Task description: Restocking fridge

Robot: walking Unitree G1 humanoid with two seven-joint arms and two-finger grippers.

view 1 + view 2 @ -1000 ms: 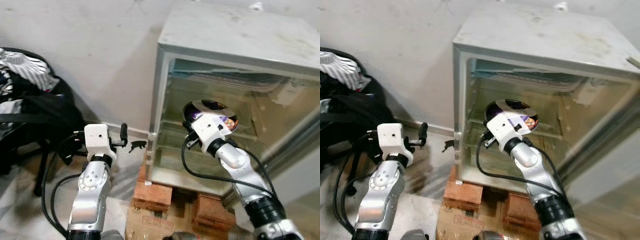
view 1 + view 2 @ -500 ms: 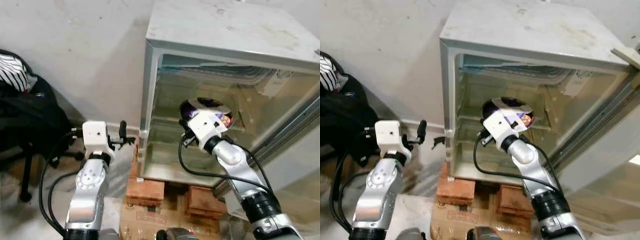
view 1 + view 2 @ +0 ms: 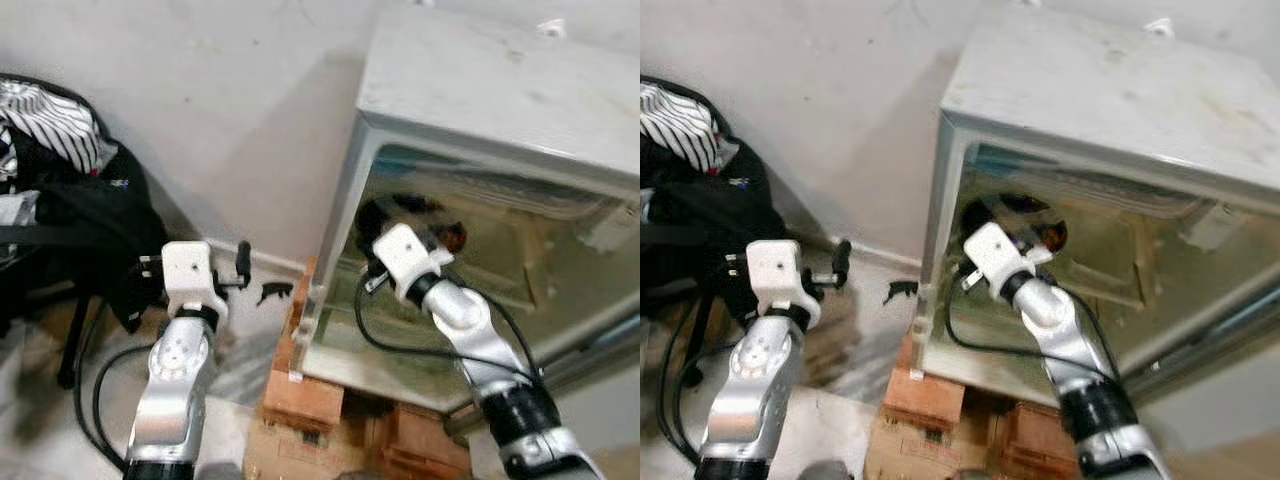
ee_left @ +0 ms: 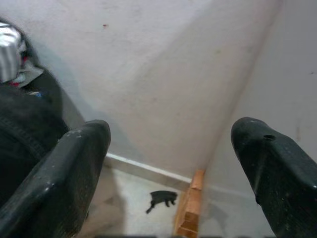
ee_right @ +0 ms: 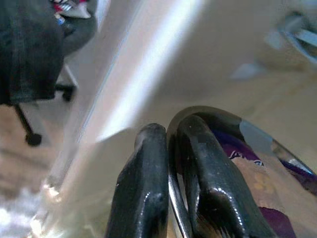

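Note:
A small silver fridge [image 3: 480, 90] stands open on bricks against the wall. My right gripper [image 5: 171, 144] is shut on the thin rim of a round, shiny packet with a purple label [image 5: 247, 168]. It holds the packet [image 3: 425, 215] inside the fridge's upper part, close to the left wall. My left gripper [image 4: 173, 144] is open and holds nothing. It hangs at the fridge's left [image 3: 243, 262] and faces the wall and the skirting.
Red bricks [image 3: 300, 395] and a cardboard box [image 3: 910, 455] sit under the fridge. A black chair piled with clothes [image 3: 60, 190] stands at the far left. A small black scrap [image 3: 272, 292] lies on the floor by the wall.
The camera has swung, so the fridge now sits further right and nearer. My right gripper with the packet has gone deeper into the fridge, towards its left wall. The left arm keeps its pose.

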